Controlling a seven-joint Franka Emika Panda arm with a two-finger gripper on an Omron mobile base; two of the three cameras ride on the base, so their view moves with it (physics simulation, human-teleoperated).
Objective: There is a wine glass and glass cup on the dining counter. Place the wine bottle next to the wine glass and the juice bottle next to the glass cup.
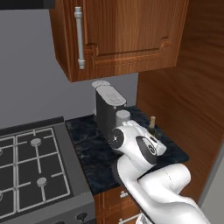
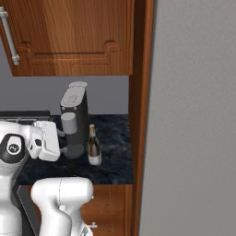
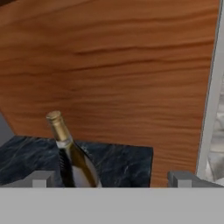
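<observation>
The wine bottle (image 2: pixel 94 150), dark with a tan-topped neck and a pale label, stands upright on the small black counter (image 2: pixel 113 133) near the wooden side panel. Its neck (image 1: pixel 152 124) pokes up behind my arm in the left base view. My gripper (image 2: pixel 62 140) is level with the bottle and to its left, pointing toward it and apart from it. In the hand view the wine bottle (image 3: pixel 72 157) stands ahead, nearer the left fingertip (image 3: pixel 41 179), and the gripper (image 3: pixel 113 179) is open with nothing held. The wine glass, glass cup, juice bottle and dining counter are out of view.
A dark coffee machine (image 2: pixel 74 120) stands just left of the bottle, close to my hand. A tall wooden panel (image 3: pixel 122 65) walls off the counter's right side. A wooden upper cabinet (image 1: pixel 122 35) hangs overhead. The stove (image 1: pixel 30 166) adjoins the counter on the left.
</observation>
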